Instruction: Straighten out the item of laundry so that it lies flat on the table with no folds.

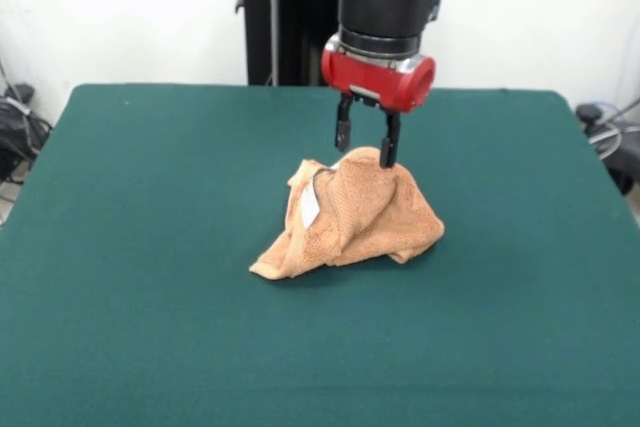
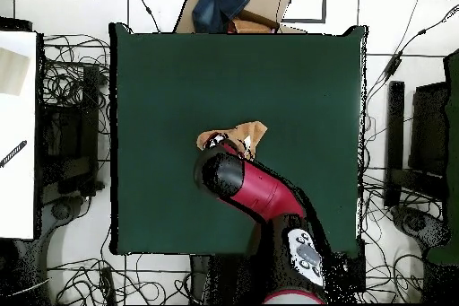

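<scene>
The orange-tan towel (image 1: 360, 212) stands bunched in a tent-like heap near the middle of the green table (image 1: 150, 197). Its white label (image 1: 310, 205) shows on the left side of the heap in the front view. My gripper (image 1: 366, 142) hangs straight down over the peak of the heap with its jaws apart. One fingertip (image 1: 390, 152) touches the top of the cloth and the other is just clear of it. In the overhead view, part of the towel (image 2: 244, 132) shows beyond the arm's wrist on the table (image 2: 179, 78). The gripper itself is hidden there under the arm.
The black pedestal (image 1: 285, 17) stands behind the table's far edge. A cardboard box with blue cloth (image 2: 235, 6) sits just beyond the table's opposite edge. Cables (image 2: 72, 87) lie on the floor round the table.
</scene>
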Motion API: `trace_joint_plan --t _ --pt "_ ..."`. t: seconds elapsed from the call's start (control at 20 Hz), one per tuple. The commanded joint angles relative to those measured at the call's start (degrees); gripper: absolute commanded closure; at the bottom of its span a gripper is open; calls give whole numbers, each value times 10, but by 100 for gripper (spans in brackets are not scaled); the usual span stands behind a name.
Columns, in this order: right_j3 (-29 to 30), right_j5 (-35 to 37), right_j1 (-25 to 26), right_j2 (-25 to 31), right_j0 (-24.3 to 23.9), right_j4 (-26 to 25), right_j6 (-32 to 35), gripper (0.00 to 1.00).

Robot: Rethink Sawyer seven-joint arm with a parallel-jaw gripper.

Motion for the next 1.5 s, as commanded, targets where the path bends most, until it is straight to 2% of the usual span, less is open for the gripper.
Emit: trace_joint_plan --t 0.05,0.6,1.05,1.5 --pt "-23 38 21 2 6 8 97 0" --pt "-17 23 23 1 12 9 104 0" --pt "-30 -4 55 9 7 5 100 0" --pt "-26 -19 62 17 2 2 102 0"
